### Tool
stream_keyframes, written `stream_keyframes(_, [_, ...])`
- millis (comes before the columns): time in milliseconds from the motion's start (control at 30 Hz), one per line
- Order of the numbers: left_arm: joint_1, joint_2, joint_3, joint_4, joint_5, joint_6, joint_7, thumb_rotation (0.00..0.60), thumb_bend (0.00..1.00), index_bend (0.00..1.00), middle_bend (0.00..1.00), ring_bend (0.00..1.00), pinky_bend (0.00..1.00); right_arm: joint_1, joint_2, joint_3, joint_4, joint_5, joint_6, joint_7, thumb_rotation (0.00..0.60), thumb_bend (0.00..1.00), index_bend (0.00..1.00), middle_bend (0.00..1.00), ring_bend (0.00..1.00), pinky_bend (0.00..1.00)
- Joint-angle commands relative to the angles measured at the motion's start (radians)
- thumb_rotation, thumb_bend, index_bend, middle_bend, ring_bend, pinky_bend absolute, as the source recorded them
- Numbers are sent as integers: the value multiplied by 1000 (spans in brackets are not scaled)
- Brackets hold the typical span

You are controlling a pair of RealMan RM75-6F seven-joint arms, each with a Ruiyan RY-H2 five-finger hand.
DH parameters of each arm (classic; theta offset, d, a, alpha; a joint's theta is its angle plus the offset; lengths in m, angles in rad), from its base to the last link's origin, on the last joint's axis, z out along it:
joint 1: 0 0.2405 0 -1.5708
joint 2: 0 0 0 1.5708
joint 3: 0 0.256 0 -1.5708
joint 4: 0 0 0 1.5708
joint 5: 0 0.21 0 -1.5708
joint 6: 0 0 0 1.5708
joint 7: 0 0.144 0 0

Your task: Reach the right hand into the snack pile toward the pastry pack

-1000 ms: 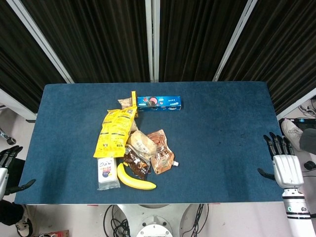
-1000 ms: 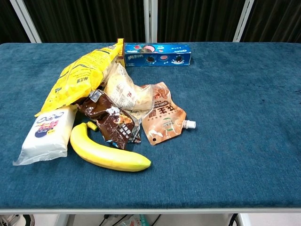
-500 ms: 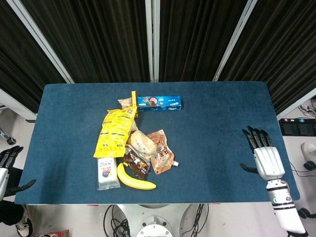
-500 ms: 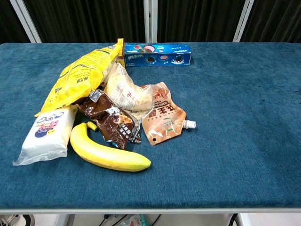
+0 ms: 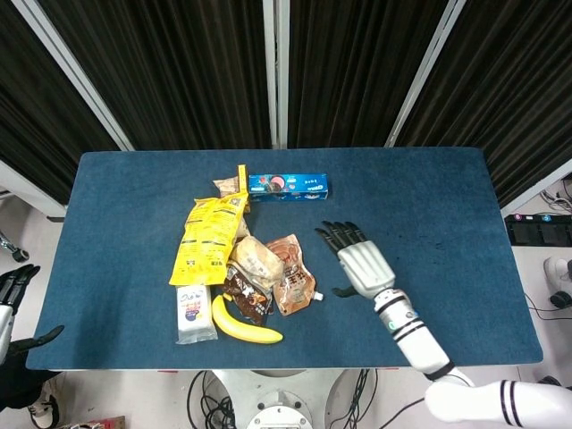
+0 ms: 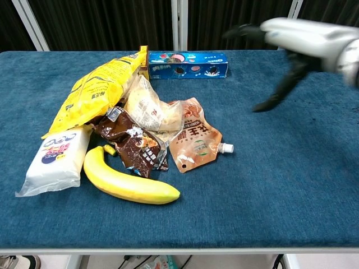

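Observation:
The pastry pack (image 5: 257, 259) (image 6: 148, 109), a clear wrapper with pale bread inside, lies in the middle of the snack pile. My right hand (image 5: 357, 261) hovers over the blue table (image 5: 429, 197) just right of the pile, fingers spread and pointing away from me, holding nothing. A short gap separates it from the pile. The chest view shows that hand (image 6: 291, 42) blurred at the upper right, above the cloth. Off the table's front left corner hangs my left hand (image 5: 13, 299), fingers apart and empty.
Around the pastry lie a yellow chip bag (image 5: 208, 237), a brown spouted pouch (image 5: 293, 275) nearest the right hand, a dark wrapper (image 5: 246, 295), a banana (image 5: 243, 327) and a white tissue pack (image 5: 194, 315). A blue cookie box (image 5: 288, 187) sits behind.
My right hand has swept left from the table's right edge to just beside the pile and now shows in the chest view. The snacks and the left hand have not moved.

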State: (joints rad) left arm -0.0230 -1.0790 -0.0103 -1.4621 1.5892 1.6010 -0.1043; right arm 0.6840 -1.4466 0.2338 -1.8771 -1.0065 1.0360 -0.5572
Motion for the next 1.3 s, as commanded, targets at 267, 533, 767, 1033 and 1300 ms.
stream_keyframes(267, [14, -2, 8, 25, -6, 5, -25, 454, 0, 122, 109, 119, 242, 236, -341, 82, 274, 283, 7, -211, 600, 0, 0, 0, 0, 0])
stream_keyframes(533, [15, -5, 7, 34, -2, 9, -36, 454, 0, 122, 109, 119, 242, 301, -440, 103, 404, 305, 8, -203, 600, 0, 0, 0, 0, 0])
stream_keyframes(767, [13, -4, 7, 35, -3, 5, -39, 453, 0, 123, 109, 119, 242, 336, -489, 114, 492, 353, -16, -198, 600, 14, 0, 0, 0, 13])
stream_keyframes(1033, [14, -8, 5, 44, -8, 4, -50, 451, 0, 122, 108, 119, 242, 353, -526, 116, 566, 363, -52, -161, 15, 151, 25, 34, 16, 247])
stream_keyframes(1300, [16, -8, 4, 47, -13, 3, -55, 452, 0, 122, 108, 119, 242, 371, -562, 114, 626, 332, -66, -127, 55, 230, 262, 158, 196, 415])
